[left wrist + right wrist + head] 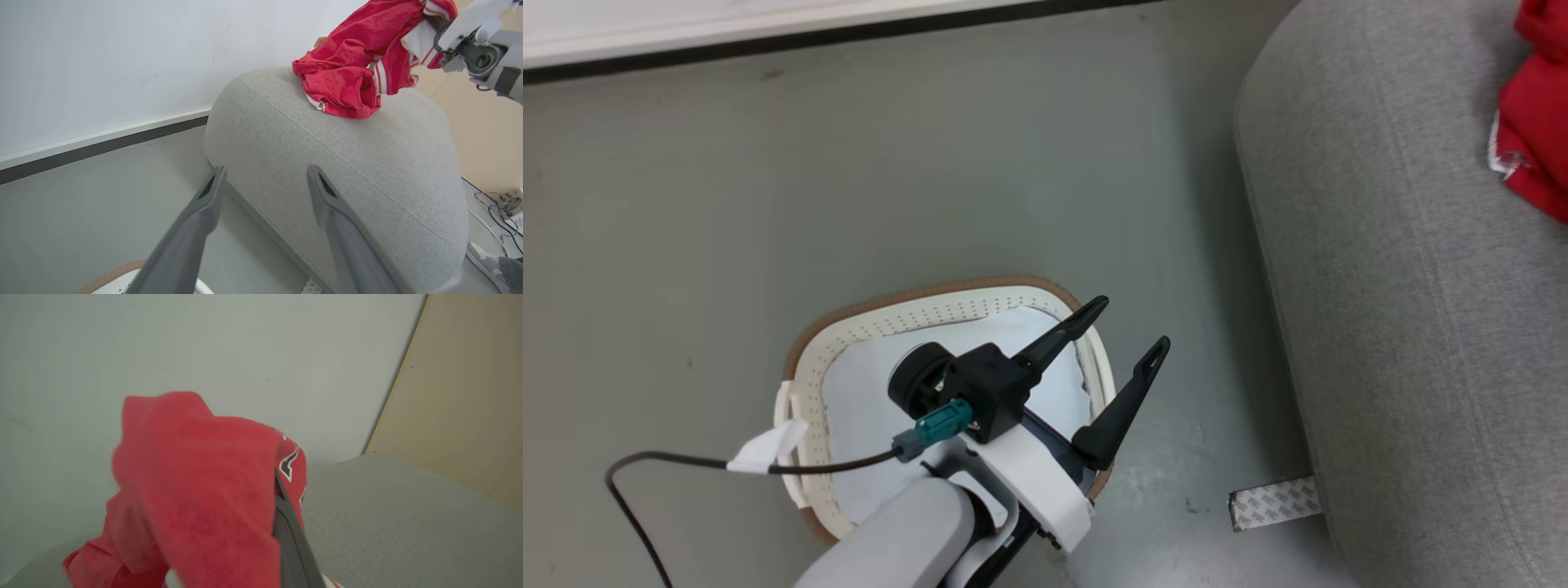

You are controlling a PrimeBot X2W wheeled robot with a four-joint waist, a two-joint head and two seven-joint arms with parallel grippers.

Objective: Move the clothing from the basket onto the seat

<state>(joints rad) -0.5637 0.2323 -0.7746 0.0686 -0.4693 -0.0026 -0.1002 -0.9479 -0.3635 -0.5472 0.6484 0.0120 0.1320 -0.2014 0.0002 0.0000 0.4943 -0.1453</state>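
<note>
Clothing [347, 77] bunched on the seat [347, 175], upper right of left wrist frame, right gripper [280, 488] clamped on it. Left gripper [1135, 321] spread wide over basket [915, 304]. Looks light and limp, so pinch a thick fold.

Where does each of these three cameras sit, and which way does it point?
Head view: on the head, facing down at floor, basket and sofa; the open left claw and forearm show.
Left wrist view: on the left wrist, facing along its fingers to the sofa and red clothing; the right arm shows.
Right wrist view: on the right wrist, facing along the right claw, shut on the clothing.
Shared: all three see sofa and clothing.
</note>
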